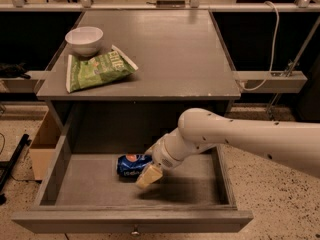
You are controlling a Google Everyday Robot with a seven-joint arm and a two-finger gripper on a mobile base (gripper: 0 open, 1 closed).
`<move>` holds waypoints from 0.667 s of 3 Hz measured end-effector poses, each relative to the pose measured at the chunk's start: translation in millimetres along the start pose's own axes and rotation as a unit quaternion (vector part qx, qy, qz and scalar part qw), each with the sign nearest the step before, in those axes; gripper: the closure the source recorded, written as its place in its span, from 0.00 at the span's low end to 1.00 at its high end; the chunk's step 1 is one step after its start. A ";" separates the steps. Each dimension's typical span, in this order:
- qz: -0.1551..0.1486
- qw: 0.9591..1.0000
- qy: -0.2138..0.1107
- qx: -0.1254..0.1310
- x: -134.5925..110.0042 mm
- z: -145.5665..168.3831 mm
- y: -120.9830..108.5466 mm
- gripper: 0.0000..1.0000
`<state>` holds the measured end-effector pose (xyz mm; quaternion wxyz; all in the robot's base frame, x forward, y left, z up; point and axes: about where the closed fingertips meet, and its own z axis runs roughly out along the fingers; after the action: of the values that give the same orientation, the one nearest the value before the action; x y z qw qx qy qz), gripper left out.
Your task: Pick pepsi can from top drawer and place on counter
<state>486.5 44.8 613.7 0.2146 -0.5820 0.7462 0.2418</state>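
The pepsi can lies on its side on the floor of the open top drawer, left of the middle. It is blue with a round logo and white lettering. My gripper reaches down into the drawer from the right on a white arm. It sits at the can's right end, touching or nearly touching it, and hides that end. The grey counter lies above the drawer.
A white bowl and a green chip bag sit on the counter's left side. A cardboard box stands on the floor left of the cabinet. A white cable hangs by a rail at the right. The drawer's knob faces me.
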 end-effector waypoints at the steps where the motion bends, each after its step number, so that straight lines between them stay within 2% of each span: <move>1: 0.000 1.000 0.000 0.000 0.0 0.0 0.0 0.50; 2: 0.000 1.000 0.000 0.000 0.0 0.0 0.0 0.73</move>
<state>486.4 44.8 613.7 0.2146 -0.5820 0.7461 0.2418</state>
